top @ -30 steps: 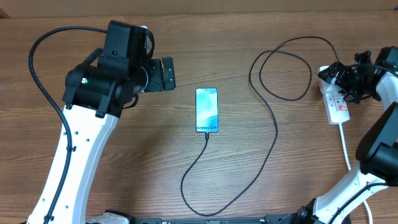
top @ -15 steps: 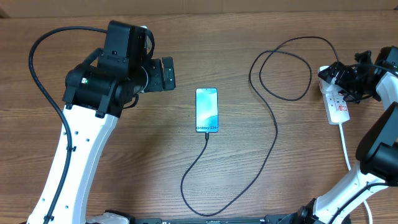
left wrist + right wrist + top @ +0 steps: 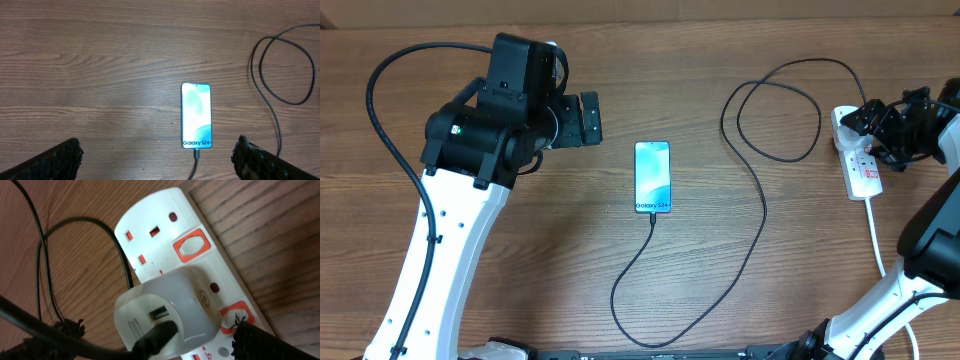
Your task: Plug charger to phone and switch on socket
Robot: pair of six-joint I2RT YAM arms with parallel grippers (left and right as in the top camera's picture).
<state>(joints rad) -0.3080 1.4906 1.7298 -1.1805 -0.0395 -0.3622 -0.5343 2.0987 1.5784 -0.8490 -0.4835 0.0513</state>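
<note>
The phone (image 3: 652,177) lies screen-up mid-table, and the charger (image 3: 765,215) has its tip in the phone's bottom edge (image 3: 197,155). The black cable loops round to a white adapter (image 3: 170,305) seated in the socket (image 3: 863,170). My right gripper (image 3: 872,128) is open and straddles that adapter (image 3: 156,326). Its right fingertip (image 3: 245,332) sits at the edge of a red switch (image 3: 231,316). My left gripper (image 3: 590,118) hangs open to the left of the phone and above it (image 3: 157,150), holding nothing.
The socket's white cord (image 3: 876,240) runs toward the table's front right. A second red switch (image 3: 190,245) and a free outlet (image 3: 154,231) show on the strip. A cable loop (image 3: 770,110) lies between phone and socket.
My right gripper has shifted slightly to the right over the socket. The left arm, phone and cable have not moved.
</note>
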